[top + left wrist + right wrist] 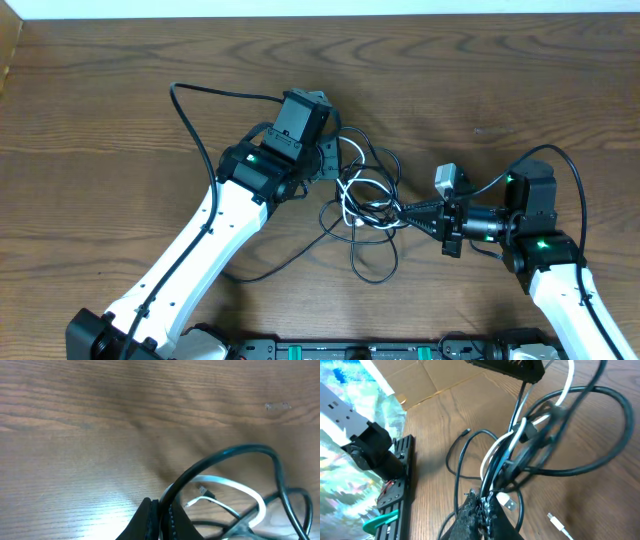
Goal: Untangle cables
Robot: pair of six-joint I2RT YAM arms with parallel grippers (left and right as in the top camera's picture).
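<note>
The cables [365, 205] lie in a tangle of thin black loops and one white cord at the table's middle. My left gripper [338, 165] is at the tangle's upper left. In the left wrist view its fingers [161, 516] are shut on a black cable [225, 455] that arches up to the right, with the white cable [235, 486] behind it. My right gripper [405, 212] reaches in from the right. In the right wrist view its fingers [482, 509] are shut on a bundle of black and white cables [512, 445]. A white USB plug [508, 502] lies beside the fingertips.
Another white plug [558, 523] lies loose on the wood to the right. A black rail [350, 350] runs along the table's front edge. The left arm's thick black wire [190, 120] loops over the table at the upper left. Cardboard [445, 380] lies beyond the table.
</note>
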